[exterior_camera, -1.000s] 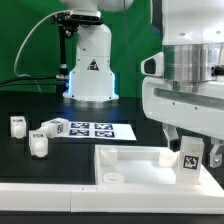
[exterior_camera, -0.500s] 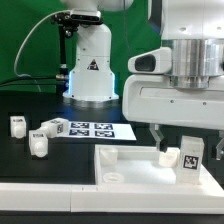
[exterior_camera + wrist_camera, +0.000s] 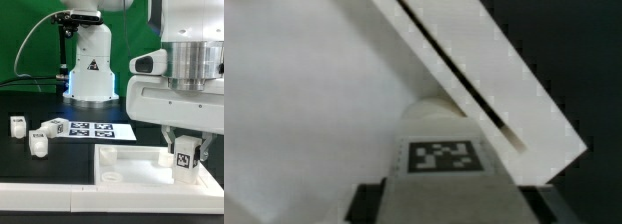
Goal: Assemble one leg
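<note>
— What do you have between the jaws?

— You're holding the leg (image 3: 185, 158) — the gripper (image 3: 185, 160) has its two fingers closed on either side of it, tag facing outward. In the wrist view you see the same leg (image 3: 446, 160) pinched between the dark fingers (image 3: 374, 205), tag up toward the camera.

— And just below the jaws?

— The white panel (image 3: 135, 166) lies directly under them; the leg stands upright over its corner at the exterior view's right. You can't tell whether the leg's lower end touches the panel. The panel's raised rim (image 3: 464, 60) runs just beyond the leg's tip in the wrist view.

— Farther out?

— Well away from the jaws, you have the marker board (image 3: 95, 129) flat on the black table (image 3: 30, 170), with three more small white pieces (image 3: 38, 132) beside it. Farthest off stands the arm's base (image 3: 90, 62).
</note>
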`<action>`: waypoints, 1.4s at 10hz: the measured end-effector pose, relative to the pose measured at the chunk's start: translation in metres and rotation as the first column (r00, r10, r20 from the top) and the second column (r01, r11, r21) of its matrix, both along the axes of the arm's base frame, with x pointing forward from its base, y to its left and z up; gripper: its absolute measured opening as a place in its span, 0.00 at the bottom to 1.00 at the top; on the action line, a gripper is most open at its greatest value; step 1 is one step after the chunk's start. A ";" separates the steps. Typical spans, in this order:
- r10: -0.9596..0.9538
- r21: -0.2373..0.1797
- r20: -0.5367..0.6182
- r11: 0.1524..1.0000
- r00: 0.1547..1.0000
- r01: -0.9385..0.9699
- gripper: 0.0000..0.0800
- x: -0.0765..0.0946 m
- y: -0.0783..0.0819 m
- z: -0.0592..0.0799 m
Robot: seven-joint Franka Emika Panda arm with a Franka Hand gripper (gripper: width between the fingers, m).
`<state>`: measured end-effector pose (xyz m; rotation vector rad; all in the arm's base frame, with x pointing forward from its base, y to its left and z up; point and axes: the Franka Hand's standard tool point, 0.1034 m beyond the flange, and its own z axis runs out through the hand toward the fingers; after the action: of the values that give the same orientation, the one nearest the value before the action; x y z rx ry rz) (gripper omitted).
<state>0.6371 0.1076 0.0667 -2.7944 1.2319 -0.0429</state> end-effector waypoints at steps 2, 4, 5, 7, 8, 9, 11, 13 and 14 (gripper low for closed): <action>-0.197 0.009 -0.018 0.980 0.980 0.197 0.35 -0.001 0.003 0.000; -0.500 0.008 -0.063 0.865 0.863 0.502 0.35 -0.004 0.005 0.000; -0.638 0.010 -0.076 0.768 0.766 0.641 0.35 -0.004 0.004 0.000; -0.863 0.044 -0.083 0.497 0.499 0.867 0.36 0.001 0.007 -0.001; -0.914 0.067 -0.082 0.392 0.397 0.917 0.36 0.005 0.009 0.000; -0.886 0.068 -0.071 0.454 0.458 0.888 0.36 0.005 0.009 0.000; -0.868 0.069 -0.065 0.489 0.493 0.869 0.54 0.005 0.010 0.000; -0.599 0.077 0.017 0.799 0.801 0.596 0.79 0.010 0.012 0.003; -0.515 0.069 0.028 0.856 0.857 0.512 0.79 0.008 0.017 0.002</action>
<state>0.6455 0.1242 0.0682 -2.3143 1.8942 -0.1022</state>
